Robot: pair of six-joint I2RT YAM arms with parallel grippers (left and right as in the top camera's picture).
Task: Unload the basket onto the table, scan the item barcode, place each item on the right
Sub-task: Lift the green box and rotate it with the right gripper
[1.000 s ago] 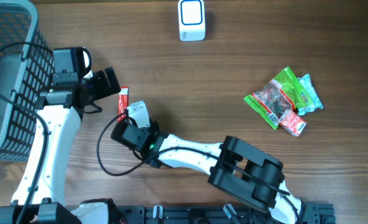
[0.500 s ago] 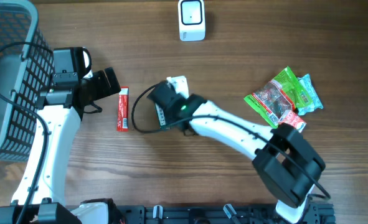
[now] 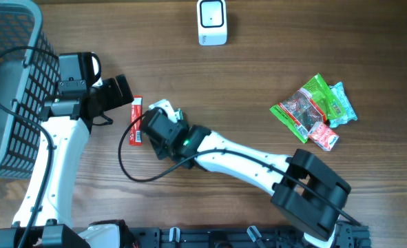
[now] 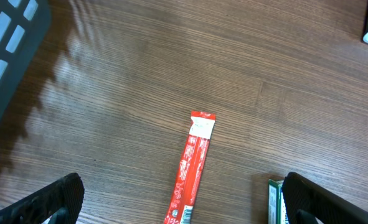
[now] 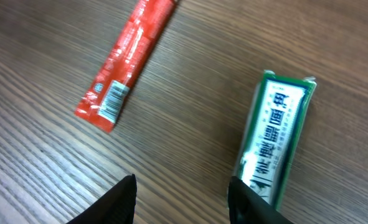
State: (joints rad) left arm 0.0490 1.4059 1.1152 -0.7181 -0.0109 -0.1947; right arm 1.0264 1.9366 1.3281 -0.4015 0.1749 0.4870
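A red stick packet [image 3: 136,121] lies flat on the wooden table, its barcode end [image 5: 114,94] facing up. My left gripper [image 3: 118,91] hovers well above and left of it, open, and the packet [image 4: 195,167] runs up between its wide fingers. My right gripper [image 3: 151,124] is right beside the packet, open, with only bare table between its fingertips [image 5: 180,205]. A green pack [image 5: 277,140] lies flat by the right finger [image 5: 251,200] and also shows in the left wrist view [image 4: 273,200]. The white scanner [image 3: 211,22] stands at the far edge.
A grey mesh basket [image 3: 10,83] fills the far left. A pile of snack packets [image 3: 313,110] lies at the right. The right arm stretches across the near middle of the table.
The right gripper swung out to the right, then came back left beside the red stick packet. The left arm and the packet have not moved.
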